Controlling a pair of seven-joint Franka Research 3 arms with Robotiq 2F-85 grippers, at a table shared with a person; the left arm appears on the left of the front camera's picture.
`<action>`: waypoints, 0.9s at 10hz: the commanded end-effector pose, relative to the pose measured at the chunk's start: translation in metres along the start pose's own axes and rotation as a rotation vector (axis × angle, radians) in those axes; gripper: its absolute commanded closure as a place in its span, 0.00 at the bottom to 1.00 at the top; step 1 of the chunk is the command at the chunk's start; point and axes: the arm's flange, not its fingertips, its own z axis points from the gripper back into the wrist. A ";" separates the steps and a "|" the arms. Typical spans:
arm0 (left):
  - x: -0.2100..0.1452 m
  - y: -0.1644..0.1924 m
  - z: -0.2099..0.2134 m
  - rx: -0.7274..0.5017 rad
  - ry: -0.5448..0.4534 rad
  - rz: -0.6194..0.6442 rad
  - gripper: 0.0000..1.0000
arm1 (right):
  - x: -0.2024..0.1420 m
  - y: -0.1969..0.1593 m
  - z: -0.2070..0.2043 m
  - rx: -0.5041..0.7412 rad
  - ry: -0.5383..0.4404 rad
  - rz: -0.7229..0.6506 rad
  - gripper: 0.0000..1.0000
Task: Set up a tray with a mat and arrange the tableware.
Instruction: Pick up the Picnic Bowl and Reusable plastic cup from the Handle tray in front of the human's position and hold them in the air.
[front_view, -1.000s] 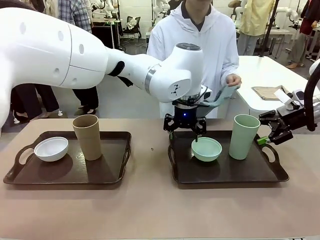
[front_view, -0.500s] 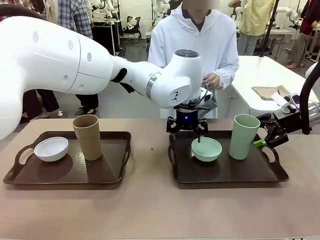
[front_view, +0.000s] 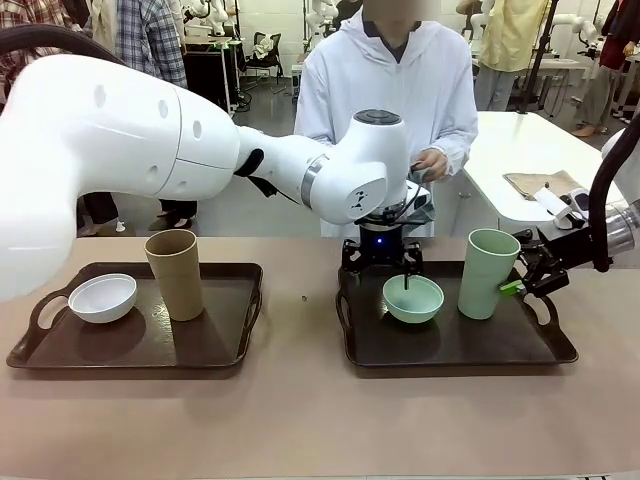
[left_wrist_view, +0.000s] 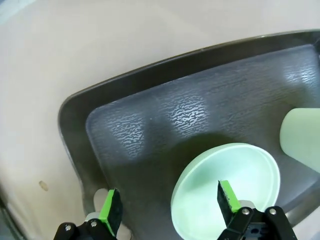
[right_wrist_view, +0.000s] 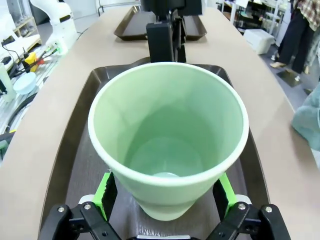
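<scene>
Straddling the rim of the mint bowl (front_view: 413, 298), left tool (left_wrist_view: 168, 200) stands apart; right tool (right_wrist_view: 165, 192) apart around mint tumbler (right_wrist_view: 167, 135); arranging looks unfinished.

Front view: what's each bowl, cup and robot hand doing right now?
mint bowl: upright, empty, on right tray
mint tumbler: upright, empty, on right tray
white bowl: upright, empty, on left tray
tan tumbler: upright, on left tray
left gripper: open, straddling mint bowl's rim
right gripper: open, pads either side of mint tumbler
</scene>
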 end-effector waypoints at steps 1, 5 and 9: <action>0.004 -0.007 -0.001 -0.029 0.016 -0.022 0.00 | -0.001 -0.010 -0.006 0.008 -0.064 0.018 0.00; 0.006 -0.006 -0.015 -0.086 0.053 -0.040 0.00 | -0.004 -0.015 -0.022 0.059 -0.072 -0.025 0.00; 0.009 -0.005 -0.021 -0.119 0.069 -0.044 0.00 | -0.006 -0.019 -0.032 0.075 -0.074 -0.078 0.00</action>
